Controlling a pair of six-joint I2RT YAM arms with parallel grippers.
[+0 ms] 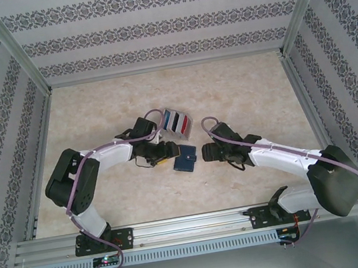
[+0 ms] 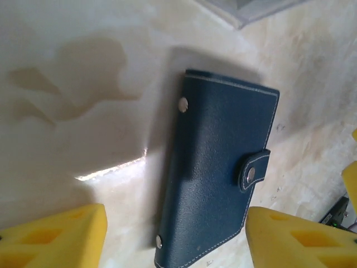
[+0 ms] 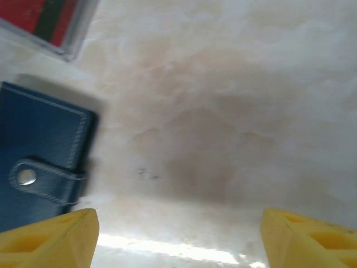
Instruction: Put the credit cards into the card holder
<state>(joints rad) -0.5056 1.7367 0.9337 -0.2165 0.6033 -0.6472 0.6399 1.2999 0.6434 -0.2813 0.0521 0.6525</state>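
Observation:
The navy card holder (image 1: pixel 185 160) lies flat on the table between my two grippers, its snap flap (image 2: pixel 254 170) fastened. My left gripper (image 1: pixel 168 151) is open just to its left; in the left wrist view its near end (image 2: pixel 215 167) sits between the yellow fingertips (image 2: pixel 61 234). My right gripper (image 1: pixel 206 151) is open on the other side, over bare table, with the card holder (image 3: pixel 39 151) off to the left of its fingertips (image 3: pixel 53 240). The credit cards (image 1: pixel 176 121), red, dark blue and whitish, stand in a clear case behind the card holder.
The clear slotted case (image 3: pixel 71 34) sits just beyond the card holder, its corner close to the holder's far edge. Pale marbled tabletop (image 1: pixel 246 90) extends behind and to both sides. Aluminium frame posts and patterned walls enclose the workspace.

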